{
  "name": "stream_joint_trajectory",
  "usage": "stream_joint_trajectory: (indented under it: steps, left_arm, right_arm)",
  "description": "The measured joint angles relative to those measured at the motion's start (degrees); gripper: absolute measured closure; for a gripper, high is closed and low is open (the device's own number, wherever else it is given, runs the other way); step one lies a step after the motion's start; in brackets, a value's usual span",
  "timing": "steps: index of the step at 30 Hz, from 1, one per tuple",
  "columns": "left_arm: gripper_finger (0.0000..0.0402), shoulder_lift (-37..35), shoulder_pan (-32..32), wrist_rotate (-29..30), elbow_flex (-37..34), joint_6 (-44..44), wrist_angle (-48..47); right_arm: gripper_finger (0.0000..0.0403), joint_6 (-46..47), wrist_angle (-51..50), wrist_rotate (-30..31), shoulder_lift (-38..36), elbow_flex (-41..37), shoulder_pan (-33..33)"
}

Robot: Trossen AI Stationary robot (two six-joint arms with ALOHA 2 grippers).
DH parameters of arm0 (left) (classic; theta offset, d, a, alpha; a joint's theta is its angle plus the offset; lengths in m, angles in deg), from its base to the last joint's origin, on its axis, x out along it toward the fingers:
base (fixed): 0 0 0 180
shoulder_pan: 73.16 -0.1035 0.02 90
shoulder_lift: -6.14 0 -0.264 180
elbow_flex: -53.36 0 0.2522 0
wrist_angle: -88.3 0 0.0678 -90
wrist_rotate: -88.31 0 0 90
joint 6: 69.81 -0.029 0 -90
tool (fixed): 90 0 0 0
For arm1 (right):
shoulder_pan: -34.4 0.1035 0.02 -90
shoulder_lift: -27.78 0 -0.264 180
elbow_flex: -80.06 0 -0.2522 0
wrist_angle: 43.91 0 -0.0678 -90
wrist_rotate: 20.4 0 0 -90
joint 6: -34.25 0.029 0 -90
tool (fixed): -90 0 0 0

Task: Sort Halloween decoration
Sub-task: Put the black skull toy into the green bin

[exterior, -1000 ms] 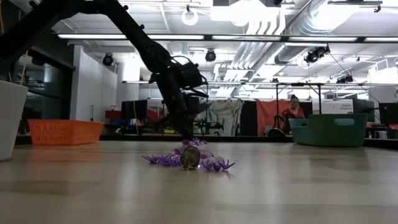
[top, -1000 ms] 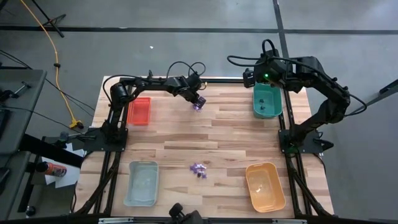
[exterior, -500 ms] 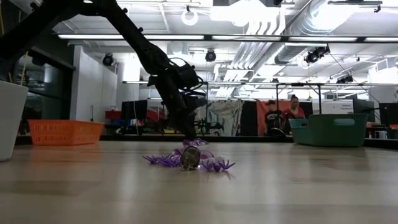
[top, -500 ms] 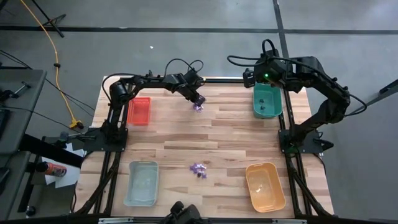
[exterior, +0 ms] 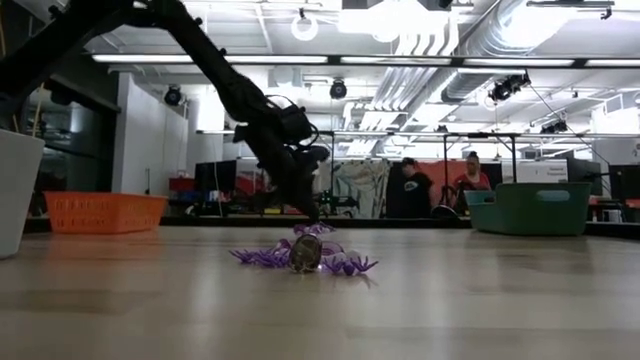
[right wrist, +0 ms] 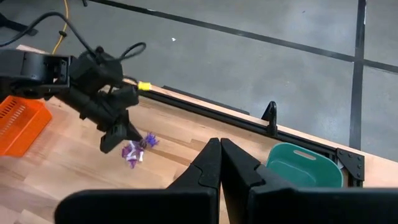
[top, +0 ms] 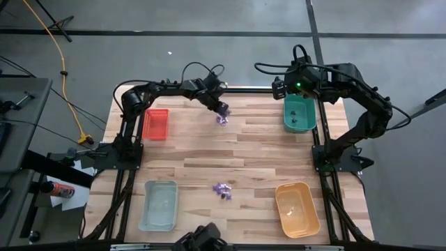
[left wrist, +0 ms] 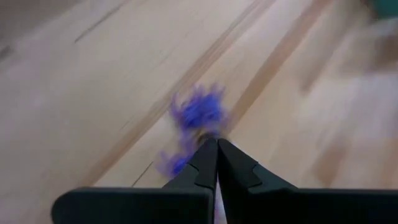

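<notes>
I am holding my left gripper point(top: 221, 111) squeezed shut at the top middle, its tip right beside a purple bunch point(top: 222, 120), gripping nothing I can see. More tiny purple pieces point(top: 222, 189) are lying lower down. My right gripper point(right wrist: 219, 144) is waiting shut above the green tray point(top: 300, 113), upper right.

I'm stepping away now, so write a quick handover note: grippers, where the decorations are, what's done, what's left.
Left gripper: shut, at a purple piece on the table's far side, between the red tray and green tray.
Right gripper: shut, waiting over the green tray.
Done: a few dark pieces lie in the green tray.
Left: the pile mid-table near the front; pale blue tray and orange tray contents unclear.
</notes>
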Motion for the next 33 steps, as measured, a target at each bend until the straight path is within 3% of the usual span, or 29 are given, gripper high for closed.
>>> stream_joint_trajectory:
  steps: [6,12,18,25,33]
  left_arm:
    - [0.0401,-1.1,-1.2,-5.0,-0.1,0.6,-1.3]
    - [0.0401,-10.4,-4.0,-3.9,0.0,-2.9,-6.9]
    - [0.0401,-28.7,-3.9,1.8,-3.4,-5.3,-9.0]
    - [0.0401,-54.5,1.7,9.1,-15.6,-0.4,-5.4]
    - [0.0402,-78.6,10.0,14.5,-29.4,10.8,-1.5]
  right_arm:
    - [0.0403,-0.1,0.0,0.0,0.0,0.0,0.0]
    - [0.0403,-3.2,0.0,-1.5,0.8,0.1,-0.4]
    - [0.0403,-15.3,0.9,-9.2,5.2,0.0,-3.3]
    - [0.0403,-25.2,9.1,-18.4,12.8,0.0,-7.0]
    - [0.0403,-24.3,23.2,-22.8,21.9,0.0,-10.1]
